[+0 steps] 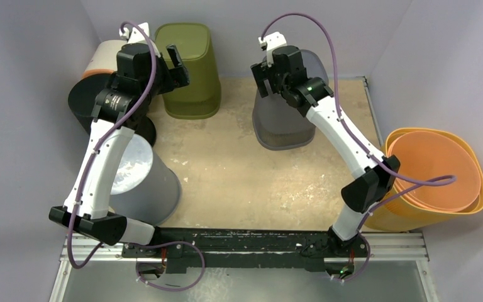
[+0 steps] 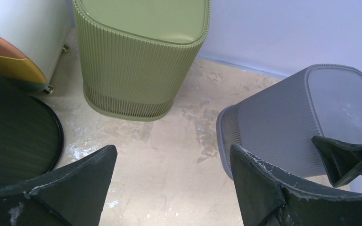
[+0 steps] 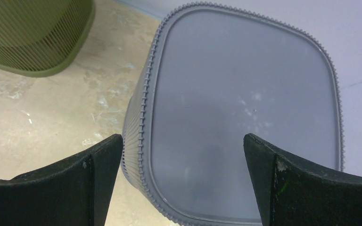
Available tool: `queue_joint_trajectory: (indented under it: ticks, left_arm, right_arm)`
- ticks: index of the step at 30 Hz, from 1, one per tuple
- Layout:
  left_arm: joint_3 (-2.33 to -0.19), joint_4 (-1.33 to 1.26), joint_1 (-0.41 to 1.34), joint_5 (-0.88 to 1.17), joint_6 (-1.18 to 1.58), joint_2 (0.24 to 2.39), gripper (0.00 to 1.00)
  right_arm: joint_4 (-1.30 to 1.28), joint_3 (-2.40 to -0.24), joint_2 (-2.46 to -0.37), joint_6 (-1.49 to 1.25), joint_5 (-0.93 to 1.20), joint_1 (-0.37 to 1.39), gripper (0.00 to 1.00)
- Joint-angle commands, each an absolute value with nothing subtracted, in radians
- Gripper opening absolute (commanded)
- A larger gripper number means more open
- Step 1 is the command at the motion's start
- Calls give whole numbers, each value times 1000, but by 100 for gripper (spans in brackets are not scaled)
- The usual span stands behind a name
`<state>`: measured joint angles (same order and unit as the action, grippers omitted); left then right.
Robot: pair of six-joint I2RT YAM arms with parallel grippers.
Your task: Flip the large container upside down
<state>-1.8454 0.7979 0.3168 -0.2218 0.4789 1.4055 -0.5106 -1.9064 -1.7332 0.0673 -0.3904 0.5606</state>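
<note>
While the right gripper hovers released, jaws spread wide, above it, the grey ribbed container stands inverted at the back of the worktop: base up, mouth down, long axis vertical. The left gripper is released beside the green bin.

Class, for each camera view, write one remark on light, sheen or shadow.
Top external view: soft, even light; a pale sheen on the smooth grey round bin. Left wrist view: the olive-green ribbed plastic bin casts only a faint shadow at its foot. Right wrist view: dull patchy sheen on the flat base of the grey ribbed plastic bin; the right tool is dark, underlit.
</note>
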Motion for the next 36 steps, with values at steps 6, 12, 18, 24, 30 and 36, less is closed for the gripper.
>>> queue_joint_trajectory:
  ticks: [6, 12, 18, 24, 30, 36]
  left_arm:
    - [-1829, 746, 321, -255, 483, 1370, 87]
    - [-1806, 734, 321, -246, 499, 1355, 87]
    - [-1758, 729, 321, -248, 500, 1334, 87]
    - [-1704, 719, 322, -240, 495, 1321, 87]
    - [-1655, 683, 321, -209, 494, 1323, 87]
    - [-1659, 686, 321, -202, 470, 1347, 87]
  right_arm:
    - [-511, -1870, -1807, 84, -536, 539, 100]
    - [-497, -1854, -1826, 21, -473, 366, 100]
    - [-388, -1886, -1880, 37, -439, 224, 100]
    - [-354, -1999, -2010, 47, -459, 161, 100]
    - [-271, -2059, -2097, 87, -483, 102, 100]
    - [-276, -2163, -2171, 96, -541, 40, 100]
